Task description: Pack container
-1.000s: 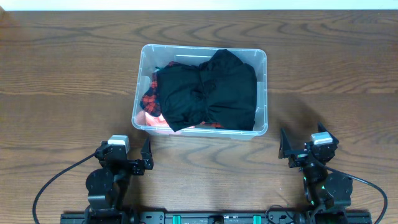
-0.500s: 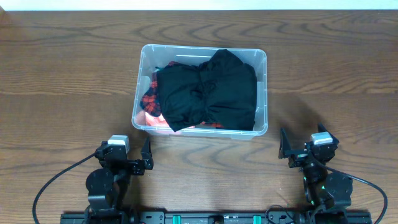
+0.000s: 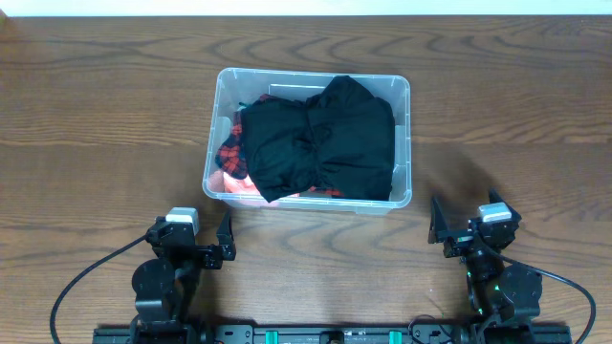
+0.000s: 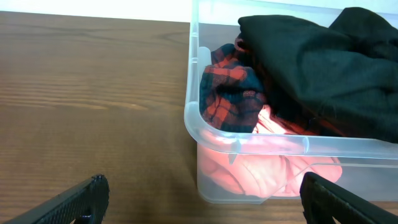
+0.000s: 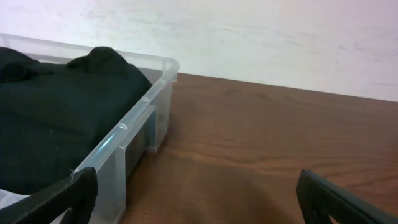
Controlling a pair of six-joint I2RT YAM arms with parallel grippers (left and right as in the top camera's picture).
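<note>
The clear plastic container [image 3: 215, 143] stands at the middle of the table, filled with clothes. A black garment [image 3: 320, 139] lies on top, over a red-and-black plaid piece [image 3: 229, 148] and a pink piece [image 3: 234, 183]. My left gripper [image 3: 222, 242] rests open and empty near the table's front edge, in front of the container's left corner [image 4: 205, 134]. Its fingertips [image 4: 199, 199] frame that corner. My right gripper [image 3: 449, 232] is open and empty at the front right, beside the container's right wall [image 5: 134, 140]. The container's white label is hidden.
The wooden table [image 3: 105, 115] stretches left and right of the container. A white wall [image 5: 280, 37] runs behind the table's far edge. Black cables [image 3: 76, 287] trail from the arm bases at the front.
</note>
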